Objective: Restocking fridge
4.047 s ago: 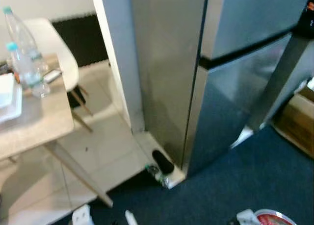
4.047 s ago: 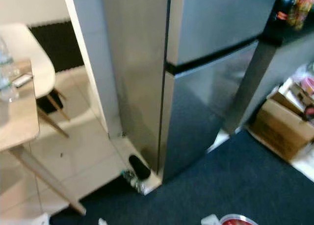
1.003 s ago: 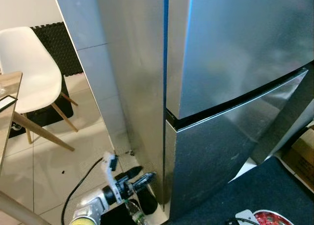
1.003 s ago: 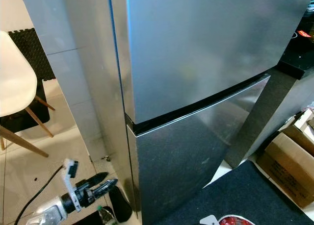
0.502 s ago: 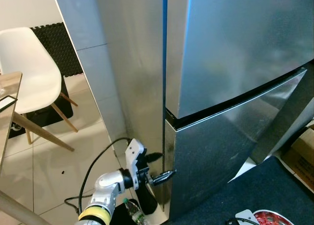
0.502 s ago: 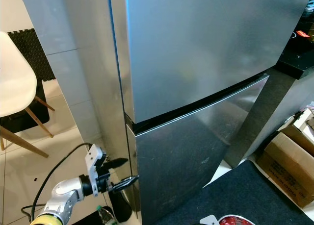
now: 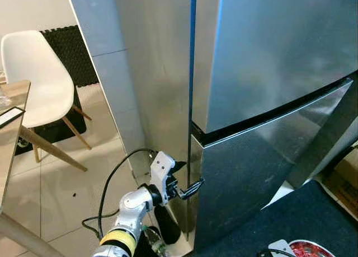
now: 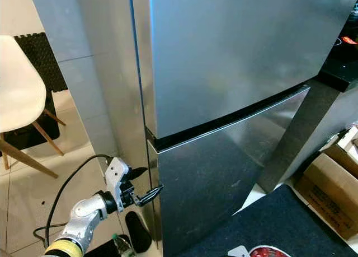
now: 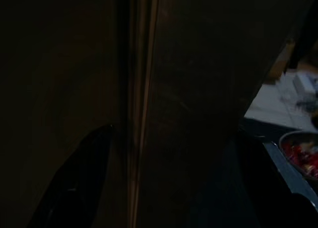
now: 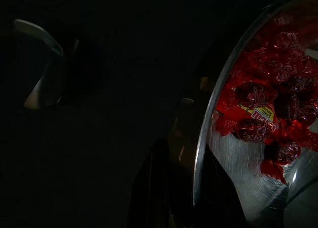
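A tall stainless-steel fridge (image 7: 263,61) stands shut, with an upper door and a lower door (image 7: 251,173) parted by a dark gap. My left gripper (image 7: 189,177) is open at the lower door's left edge, just below that gap. One finger lies on the fridge's side and the other finger (image 7: 193,188) points at the door's front corner. The dark left wrist view looks along the door seam (image 9: 141,114). My right gripper (image 10: 184,188) is shut on the rim of a metal bowl (image 10: 248,138) of red wrapped candies, low at my right (image 7: 307,248).
A white chair (image 7: 33,78) and a table corner (image 7: 8,122) stand to the left on pale tiles. A black shoe (image 7: 168,226) and a bottle (image 7: 154,243) lie at the fridge's base. A dark counter (image 8: 335,61), a cardboard box (image 8: 330,184) and blue carpet (image 7: 313,212) are on the right.
My left arm rose from near the floor to the lower door's left edge, and over the last half second crept slightly up and closer to it. The camera shifted a little.
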You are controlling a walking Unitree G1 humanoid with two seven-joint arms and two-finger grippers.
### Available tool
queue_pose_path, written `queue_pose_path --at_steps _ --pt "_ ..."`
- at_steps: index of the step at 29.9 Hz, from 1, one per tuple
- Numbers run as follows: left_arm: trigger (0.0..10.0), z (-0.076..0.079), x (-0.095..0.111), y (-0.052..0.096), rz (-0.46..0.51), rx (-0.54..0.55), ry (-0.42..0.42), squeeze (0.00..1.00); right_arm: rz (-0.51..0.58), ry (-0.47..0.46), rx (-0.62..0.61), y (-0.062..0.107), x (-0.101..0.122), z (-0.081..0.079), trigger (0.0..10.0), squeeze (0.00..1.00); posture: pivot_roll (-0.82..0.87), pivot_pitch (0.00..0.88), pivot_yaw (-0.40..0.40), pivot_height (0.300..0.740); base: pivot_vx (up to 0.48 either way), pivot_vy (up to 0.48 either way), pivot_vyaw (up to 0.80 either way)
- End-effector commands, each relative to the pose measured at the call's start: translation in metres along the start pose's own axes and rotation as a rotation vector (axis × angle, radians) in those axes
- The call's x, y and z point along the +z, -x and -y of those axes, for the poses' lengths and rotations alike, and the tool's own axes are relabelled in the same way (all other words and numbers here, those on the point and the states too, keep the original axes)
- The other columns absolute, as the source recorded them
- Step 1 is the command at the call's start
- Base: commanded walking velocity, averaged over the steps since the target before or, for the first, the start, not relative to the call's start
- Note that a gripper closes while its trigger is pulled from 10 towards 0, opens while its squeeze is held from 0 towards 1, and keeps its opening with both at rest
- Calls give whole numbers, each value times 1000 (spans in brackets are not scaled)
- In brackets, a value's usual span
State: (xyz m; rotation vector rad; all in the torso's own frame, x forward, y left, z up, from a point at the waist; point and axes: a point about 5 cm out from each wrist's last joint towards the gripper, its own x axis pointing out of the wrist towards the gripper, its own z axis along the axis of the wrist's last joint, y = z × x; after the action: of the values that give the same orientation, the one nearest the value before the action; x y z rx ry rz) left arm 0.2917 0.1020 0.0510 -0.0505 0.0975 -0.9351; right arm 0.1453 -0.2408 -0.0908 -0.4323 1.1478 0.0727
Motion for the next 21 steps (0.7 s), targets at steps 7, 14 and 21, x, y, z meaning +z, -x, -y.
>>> queue_pose_path --at_steps 7,14,21 --pt "10000 53 -7 -24 -18 -349 39 0 -1 9 -6 0 -1 1 10000 0 -24 48 6 740 0 0 0" --pt "10000 65 -7 -24 -20 -450 59 0 -2 8 -7 0 -1 1 10000 0 -24 46 6 740 0 0 0" --pt "10000 80 -8 -24 -18 -519 83 0 3 5 -7 0 1 1 10000 0 -25 46 9 740 0 0 0"
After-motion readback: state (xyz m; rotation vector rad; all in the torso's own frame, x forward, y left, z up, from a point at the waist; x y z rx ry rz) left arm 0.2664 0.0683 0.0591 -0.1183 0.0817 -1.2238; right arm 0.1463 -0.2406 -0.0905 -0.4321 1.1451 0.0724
